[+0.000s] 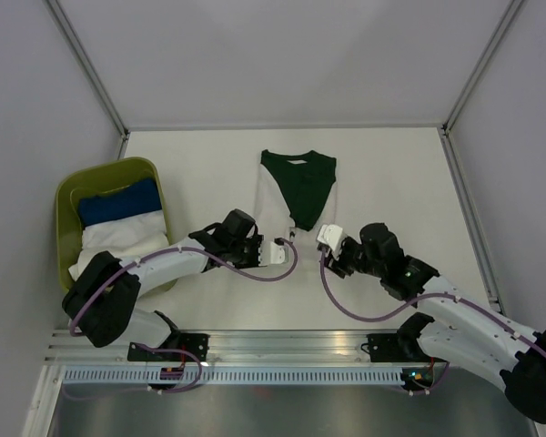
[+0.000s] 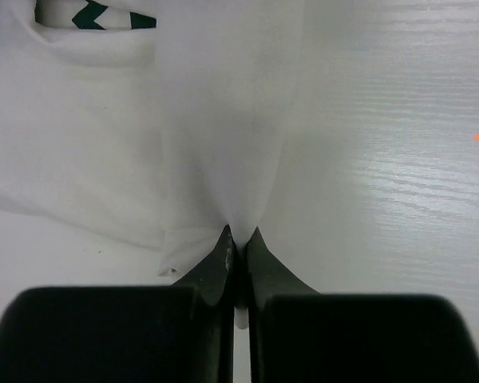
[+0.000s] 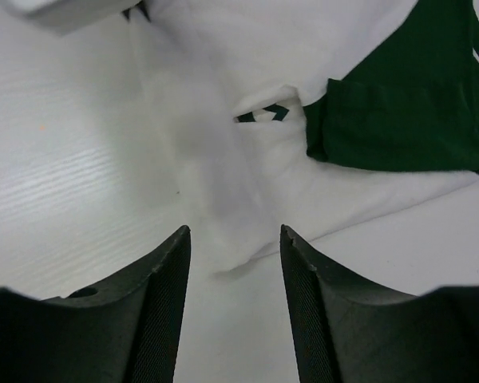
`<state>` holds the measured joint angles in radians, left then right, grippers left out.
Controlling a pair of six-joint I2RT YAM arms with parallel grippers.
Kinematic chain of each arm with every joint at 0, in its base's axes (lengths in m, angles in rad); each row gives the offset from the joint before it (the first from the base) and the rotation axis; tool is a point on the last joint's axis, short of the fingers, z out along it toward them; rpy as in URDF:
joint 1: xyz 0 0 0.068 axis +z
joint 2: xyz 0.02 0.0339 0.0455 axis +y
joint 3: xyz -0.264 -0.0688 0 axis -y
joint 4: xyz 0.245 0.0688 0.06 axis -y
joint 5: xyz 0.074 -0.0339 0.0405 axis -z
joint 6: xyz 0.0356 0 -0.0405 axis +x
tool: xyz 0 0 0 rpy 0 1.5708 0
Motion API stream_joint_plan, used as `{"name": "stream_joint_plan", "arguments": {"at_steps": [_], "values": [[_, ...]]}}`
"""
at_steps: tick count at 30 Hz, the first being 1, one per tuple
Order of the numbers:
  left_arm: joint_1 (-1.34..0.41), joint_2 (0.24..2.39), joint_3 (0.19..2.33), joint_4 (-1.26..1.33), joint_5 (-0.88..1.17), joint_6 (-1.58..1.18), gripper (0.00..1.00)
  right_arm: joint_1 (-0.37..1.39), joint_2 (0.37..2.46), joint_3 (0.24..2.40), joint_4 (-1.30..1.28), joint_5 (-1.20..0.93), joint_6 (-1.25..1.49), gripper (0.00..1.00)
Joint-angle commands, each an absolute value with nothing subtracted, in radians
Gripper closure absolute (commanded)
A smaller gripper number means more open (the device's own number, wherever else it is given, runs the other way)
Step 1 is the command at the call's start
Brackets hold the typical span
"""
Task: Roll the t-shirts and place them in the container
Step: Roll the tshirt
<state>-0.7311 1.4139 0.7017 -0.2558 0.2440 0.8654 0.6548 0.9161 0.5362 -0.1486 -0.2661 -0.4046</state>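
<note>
white t-shirt (image 1: 271, 196) with green shoulders runs lengthwise away from both grippers: left gripper (image 2: 239, 235) pinches its near hem, right gripper (image 3: 234, 231) gapes at that hem, holding nothing.
</note>
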Motion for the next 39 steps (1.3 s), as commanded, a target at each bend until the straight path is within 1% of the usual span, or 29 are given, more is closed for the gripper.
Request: {"name": "stream_joint_plan", "arguments": {"at_steps": [1,2,3,4,9,12,13,14,15,16,17,18,20,21,22,24,25,26,28,29,30,32,33,36,37,39], "values": [[-0.706,1.414,0.752,-0.356,0.390,0.782,0.98,0.728,0.905,0.463,-0.189,-0.246,-0.655,0.44],[-0.704,1.422,0.756,-0.356,0.393,0.781,0.98,0.750,0.920,0.456,-0.178,-0.206,-0.666,0.44],[-0.703,1.425,0.764,-0.357,0.397,0.782,0.98,0.785,0.961,0.451,-0.138,-0.110,-0.669,0.44],[-0.701,1.428,0.768,-0.357,0.397,0.782,0.98,0.799,0.983,0.446,-0.112,-0.080,-0.666,0.40],[-0.693,1.442,0.795,-0.367,0.399,0.802,0.98,0.810,1.127,0.451,0.058,-0.045,-0.631,0.39],[-0.687,1.445,0.801,-0.379,0.405,0.814,0.98,0.810,1.201,0.471,0.090,0.015,-0.583,0.40],[-0.683,1.445,0.802,-0.390,0.416,0.815,0.98,0.810,1.216,0.477,0.087,0.026,-0.571,0.42],[-0.680,1.445,0.808,-0.399,0.426,0.816,0.98,0.810,1.232,0.489,0.078,0.025,-0.569,0.48],[-0.675,1.447,0.814,-0.416,0.458,0.816,0.98,0.808,1.262,0.501,0.024,0.017,-0.569,0.73],[-0.663,1.447,0.824,-0.435,0.481,0.816,0.98,0.810,1.275,0.518,-0.006,0.014,-0.568,0.85],[-0.654,1.447,0.845,-0.498,0.506,0.821,0.98,0.810,1.279,0.558,-0.065,0.005,-0.557,0.93],[-0.646,1.451,0.859,-0.533,0.564,0.825,0.98,0.808,1.272,0.577,-0.178,-0.041,-0.569,0.99],[-0.612,1.454,0.896,-0.656,0.626,0.857,0.98,0.801,1.243,0.621,-0.288,-0.157,-0.632,0.99],[-0.601,1.459,0.910,-0.696,0.690,0.874,0.98,0.786,1.211,0.629,-0.376,-0.310,-0.661,0.99],[-0.580,1.463,0.922,-0.739,0.722,0.903,0.98,0.775,1.203,0.638,-0.417,-0.401,-0.684,0.99],[-0.554,1.492,0.971,-0.845,0.796,0.929,0.98,0.721,1.230,0.669,-0.501,-0.522,-0.692,0.99],[-0.548,1.502,0.983,-0.863,0.805,0.949,0.98,0.698,1.253,0.681,-0.526,-0.547,-0.690,1.00],[-0.546,1.528,1.000,-0.874,0.805,0.950,0.98,0.672,1.302,0.707,-0.546,-0.566,-0.693,0.99],[-0.532,1.561,1.015,-0.876,0.784,0.937,0.94,0.600,1.351,0.732,-0.555,-0.575,-0.695,0.99],[-0.523,1.598,1.035,-0.871,0.779,0.931,0.92,0.583,1.397,0.754,-0.545,-0.575,-0.690,1.00],[-0.514,1.621,1.046,-0.862,0.764,0.924,0.87,0.560,1.422,0.768,-0.513,-0.574,-0.672,0.99],[-0.492,1.658,1.075,-0.845,0.740,0.887,0.84,0.546,1.471,0.822,-0.500,-0.565,-0.658,0.99],[-0.488,1.690,1.083,-0.833,0.688,0.873,0.78,0.540,1.517,0.840,-0.499,-0.557,-0.644,0.98],[-0.483,1.727,1.092,-0.776,0.586,0.844,0.68,0.519,1.572,0.880,-0.491,-0.526,-0.623,0.92],[-0.482,1.732,1.092,-0.740,0.565,0.821,0.66,0.512,1.581,0.893,-0.491,-0.526,-0.620,0.91],[-0.479,1.735,1.095,-0.712,0.537,0.802,0.64,0.492,1.598,0.902,-0.492,-0.523,-0.611,0.84]]}}
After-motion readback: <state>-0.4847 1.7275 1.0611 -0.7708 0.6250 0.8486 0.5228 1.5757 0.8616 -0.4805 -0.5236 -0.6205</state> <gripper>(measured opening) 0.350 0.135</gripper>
